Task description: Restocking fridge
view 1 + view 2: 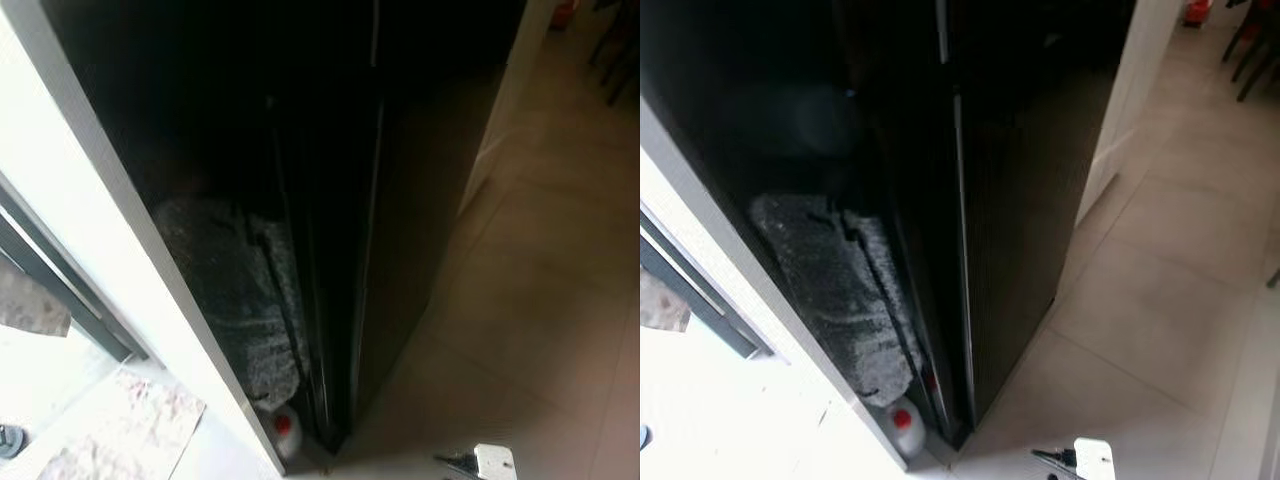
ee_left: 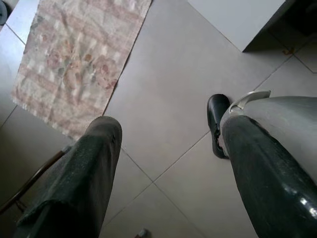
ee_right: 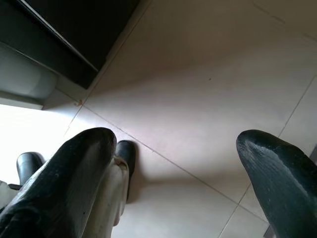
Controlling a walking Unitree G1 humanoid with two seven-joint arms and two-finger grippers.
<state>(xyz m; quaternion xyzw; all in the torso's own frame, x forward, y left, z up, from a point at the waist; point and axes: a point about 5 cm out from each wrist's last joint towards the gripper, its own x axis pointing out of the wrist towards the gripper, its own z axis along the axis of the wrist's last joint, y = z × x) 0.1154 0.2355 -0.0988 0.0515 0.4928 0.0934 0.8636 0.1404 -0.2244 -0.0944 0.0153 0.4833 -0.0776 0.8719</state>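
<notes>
A tall black fridge (image 1: 400, 200) stands in front of me with its doors closed, seen from above at its corner. Both arms hang low and point at the tiled floor. My left gripper (image 2: 168, 124) is open, with bare tiles between its black fingers (image 2: 94, 163). My right gripper (image 3: 173, 139) is open too, holding nothing, and the fridge's dark base (image 3: 74, 29) lies just beyond it. No item for stocking can be made out.
A grey textured pad (image 1: 240, 290) is wedged between the fridge and a white wall (image 1: 110, 230). A bottle with a red cap (image 1: 285, 428) stands at its foot. A patterned rug (image 2: 79, 54) lies to my left. Open tiled floor (image 1: 1170, 270) stretches right, with chair legs (image 1: 615, 50) far off.
</notes>
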